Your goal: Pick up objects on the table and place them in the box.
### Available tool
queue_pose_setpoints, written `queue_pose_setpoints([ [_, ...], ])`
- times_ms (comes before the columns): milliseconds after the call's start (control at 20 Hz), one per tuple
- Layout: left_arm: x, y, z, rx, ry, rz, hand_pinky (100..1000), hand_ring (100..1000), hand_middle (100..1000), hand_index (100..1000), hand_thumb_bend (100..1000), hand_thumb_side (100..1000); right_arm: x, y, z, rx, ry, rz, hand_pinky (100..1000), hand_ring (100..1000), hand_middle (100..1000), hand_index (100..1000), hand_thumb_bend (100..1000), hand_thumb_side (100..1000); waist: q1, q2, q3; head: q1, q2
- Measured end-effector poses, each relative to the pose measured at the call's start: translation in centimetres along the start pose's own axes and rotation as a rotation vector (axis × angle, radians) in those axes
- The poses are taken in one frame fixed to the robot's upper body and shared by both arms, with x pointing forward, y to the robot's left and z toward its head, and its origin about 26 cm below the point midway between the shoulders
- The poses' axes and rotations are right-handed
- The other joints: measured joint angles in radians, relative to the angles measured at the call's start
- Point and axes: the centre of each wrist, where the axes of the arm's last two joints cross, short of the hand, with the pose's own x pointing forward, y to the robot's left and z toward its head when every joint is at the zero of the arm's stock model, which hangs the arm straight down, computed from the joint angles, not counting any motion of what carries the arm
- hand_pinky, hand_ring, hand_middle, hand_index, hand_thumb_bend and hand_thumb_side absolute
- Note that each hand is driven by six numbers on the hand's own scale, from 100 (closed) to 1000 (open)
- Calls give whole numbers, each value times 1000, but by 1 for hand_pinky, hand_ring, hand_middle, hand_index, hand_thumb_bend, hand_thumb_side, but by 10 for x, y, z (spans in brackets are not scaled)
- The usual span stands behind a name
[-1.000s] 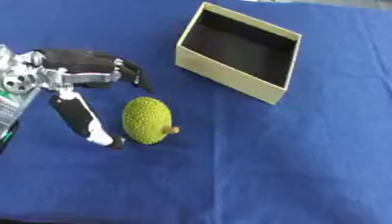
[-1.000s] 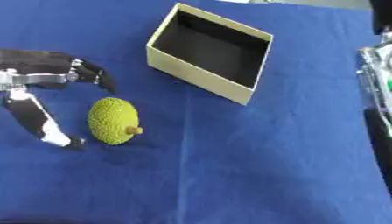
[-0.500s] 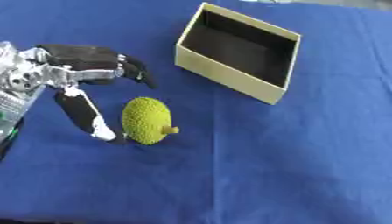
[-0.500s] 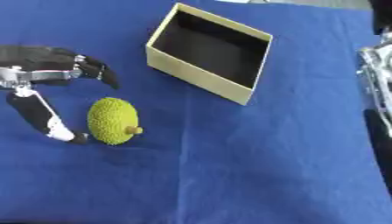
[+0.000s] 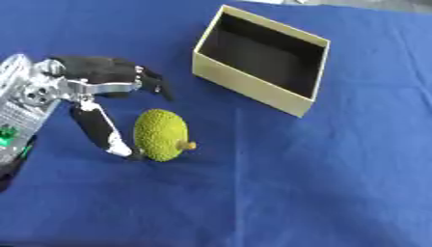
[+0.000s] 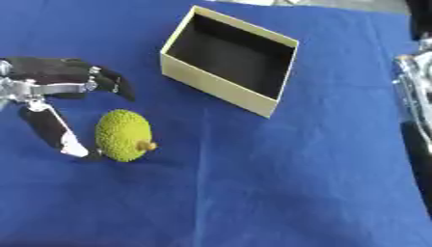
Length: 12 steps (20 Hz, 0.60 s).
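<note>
A bumpy green-yellow fruit [image 5: 161,134] with a short brown stem lies on the blue cloth, left of centre. My left hand [image 5: 94,83] is open around its left side: the thumb [image 5: 103,132] reaches down to the fruit's lower left, touching or nearly touching it, and the fingers [image 5: 148,81] arch above it without contact. The open yellow box [image 5: 253,90] with a dark inside stands behind and to the right, empty. My right arm [image 6: 413,91] shows at the right edge of the right eye view; its hand is partly in sight.
Blue cloth [image 5: 303,183] covers the whole table, with wide room in front and to the right of the fruit. A gap of cloth separates the fruit from the box's near wall.
My left hand has moved right toward the fruit, and the thumb now sits at its lower left side. Fruit and box have stayed in place.
</note>
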Motion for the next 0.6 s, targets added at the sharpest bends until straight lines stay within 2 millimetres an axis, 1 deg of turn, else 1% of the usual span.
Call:
queue_pose_setpoints([
  [200,0,-2,-3,-5,1,-2,884,806,788,868,608,243,0,0,0,-2,2,1,746,661,605,736,369,663,0,0,0,0,0],
  [300,0,-3,-4,-5,3,-5,866,786,767,848,589,215,0,0,0,-3,1,1,746,661,605,736,369,663,-1,0,0,0,0],
  [450,1,-4,-6,-8,3,-9,856,775,757,841,578,198,0,0,0,-4,0,0,746,661,605,736,369,663,-2,0,0,0,0],
  [600,1,-5,-8,-7,2,-10,829,748,727,808,557,168,0,0,0,-6,-1,0,746,661,604,736,369,663,-2,0,0,0,0],
])
